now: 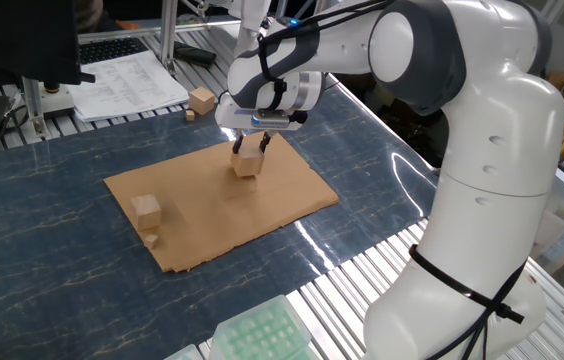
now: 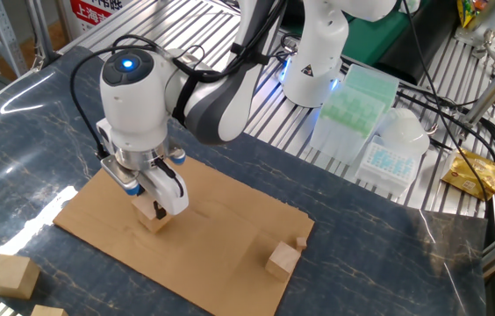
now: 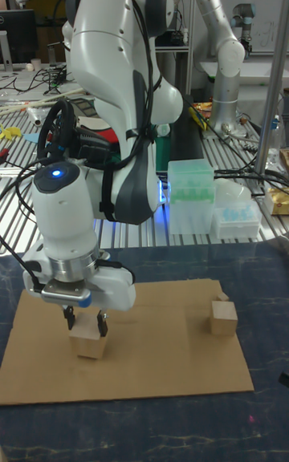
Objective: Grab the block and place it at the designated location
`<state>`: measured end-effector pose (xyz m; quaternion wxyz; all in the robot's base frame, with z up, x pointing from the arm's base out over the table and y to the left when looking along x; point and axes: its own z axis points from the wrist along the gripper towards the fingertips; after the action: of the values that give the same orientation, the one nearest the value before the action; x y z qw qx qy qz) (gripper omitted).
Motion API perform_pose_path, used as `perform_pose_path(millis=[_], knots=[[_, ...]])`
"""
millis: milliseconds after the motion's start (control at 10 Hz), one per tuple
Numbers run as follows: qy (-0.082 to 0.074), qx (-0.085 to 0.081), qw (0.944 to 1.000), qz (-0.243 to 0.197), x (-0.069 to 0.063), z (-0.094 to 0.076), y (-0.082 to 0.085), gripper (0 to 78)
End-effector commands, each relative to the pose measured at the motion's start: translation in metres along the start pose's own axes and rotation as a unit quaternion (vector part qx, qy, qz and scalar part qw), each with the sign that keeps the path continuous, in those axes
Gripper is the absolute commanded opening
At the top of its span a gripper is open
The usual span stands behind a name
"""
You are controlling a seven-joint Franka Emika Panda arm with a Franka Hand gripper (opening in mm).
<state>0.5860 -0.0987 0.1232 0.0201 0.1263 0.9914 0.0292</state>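
Where claw (image 3: pixel 84 321) grips block (image 3: pixel 87 343), no legible markings.

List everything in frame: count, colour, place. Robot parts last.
block: 1, light tan, between the gripper fingers at the cardboard's far end
cardboard sheet: 1, brown, flat on the dark marbled table
mid-sized cube: 1, tan, on the sheet's opposite end
tiny cube: 1, tan, on the sheet beside the mid-sized cube
spare cubes: 2, tan, off the sheet at the table edge
tip racks: 2, green and clear with blue, on the slatted bench
papers: 1 stack, white, behind the table
yellow packet: 1, on the bench edge
gripper: 1, white with black fingers, shut on the block
arm: 1, white
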Motion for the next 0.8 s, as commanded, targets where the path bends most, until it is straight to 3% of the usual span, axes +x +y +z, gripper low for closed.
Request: perform_pose_path(millis=[100,500,600,800], knots=[[-0.003,0.002,1.0000,0.002,-0.0013,-0.0015,-0.0001,2.0],[-0.003,0.003,1.0000,0.003,-0.0013,-0.0015,-0.0001,2.0],[-0.003,0.003,1.0000,0.003,-0.0013,-0.0015,-0.0001,77.5],[-0.003,0.003,1.0000,0.003,-0.0013,-0.0015,-0.0001,77.5]])
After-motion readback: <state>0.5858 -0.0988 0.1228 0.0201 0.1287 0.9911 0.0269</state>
